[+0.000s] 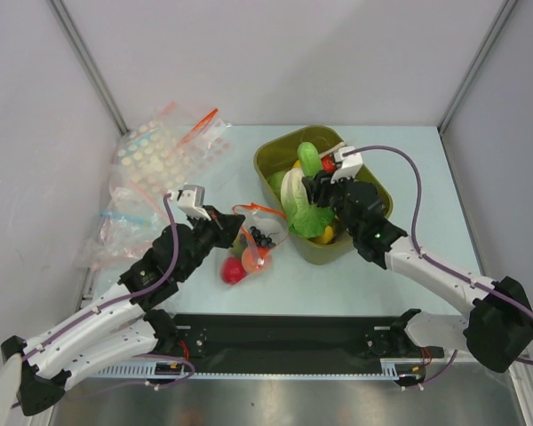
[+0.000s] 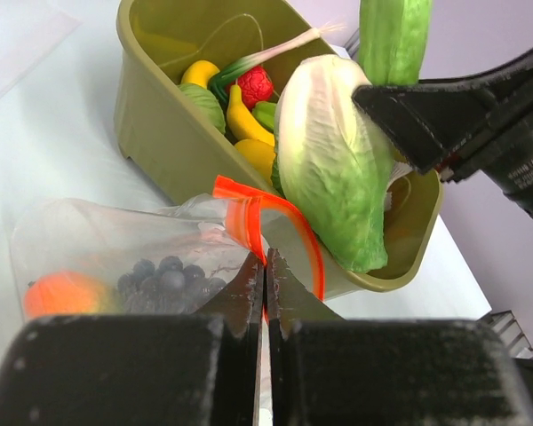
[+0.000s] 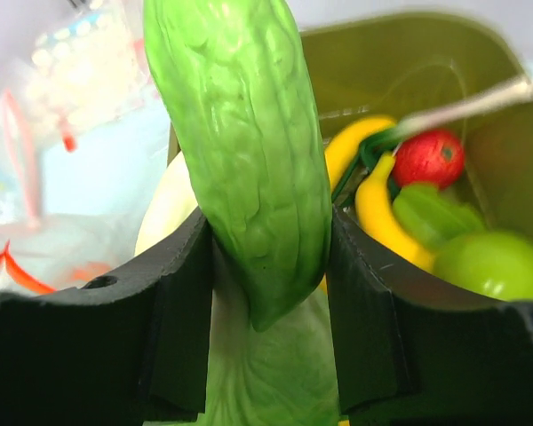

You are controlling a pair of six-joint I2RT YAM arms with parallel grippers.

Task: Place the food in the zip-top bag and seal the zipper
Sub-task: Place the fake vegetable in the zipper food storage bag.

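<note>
My left gripper [image 1: 237,227] [image 2: 265,266] is shut on the red-orange zipper [image 2: 246,211] of the zip-top bag [image 1: 268,232], holding its mouth up. Inside the bag [image 2: 80,240] lie an orange fruit [image 2: 62,294], dark grapes [image 2: 160,275] and a red fruit [image 1: 233,271]. Over the olive tub, my right gripper [image 1: 314,184] [image 3: 271,293] is shut on a bumpy green cucumber [image 3: 249,151] [image 1: 309,158], which stands upright between the jaws. Just under it a pale green cabbage [image 2: 333,160] [image 1: 296,200] leans over the rim.
The olive-green tub [image 1: 377,191] [image 2: 160,124] holds more food: bananas [image 3: 382,213], a strawberry [image 3: 426,158] and a green fruit [image 3: 493,262]. Clear dotted bags [image 1: 164,155] and a blue-strip bag [image 1: 115,217] lie piled at the far left by the wall.
</note>
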